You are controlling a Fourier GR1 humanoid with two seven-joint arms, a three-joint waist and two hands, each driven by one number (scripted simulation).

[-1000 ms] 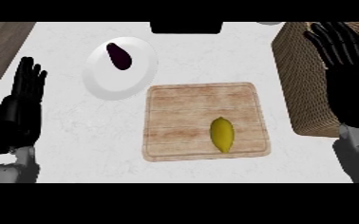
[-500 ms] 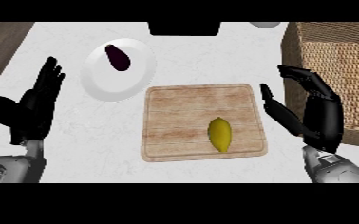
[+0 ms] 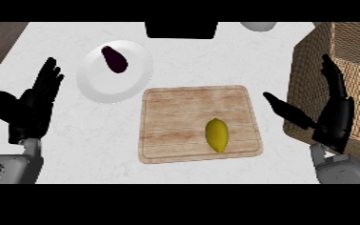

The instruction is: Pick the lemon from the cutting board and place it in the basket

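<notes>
A yellow lemon (image 3: 216, 134) lies on the wooden cutting board (image 3: 183, 114), in its lower right part. The woven basket (image 3: 337, 52) stands at the counter's right edge. My right hand (image 3: 333, 119) hovers open just right of the board, thumb stretched toward the lemon, fingers straight up in front of the basket's wall. It touches nothing. My left hand (image 3: 32, 108) rests open at the left edge, fingers up.
A white plate (image 3: 130, 78) with a dark purple eggplant (image 3: 115, 59) sits left of and behind the board. A black object (image 3: 181, 30) and a pale bowl (image 3: 259, 26) stand at the counter's far edge.
My right hand has come down from over the basket and settled beside the board's right edge. The left hand shifted slightly. The lemon has not moved.
</notes>
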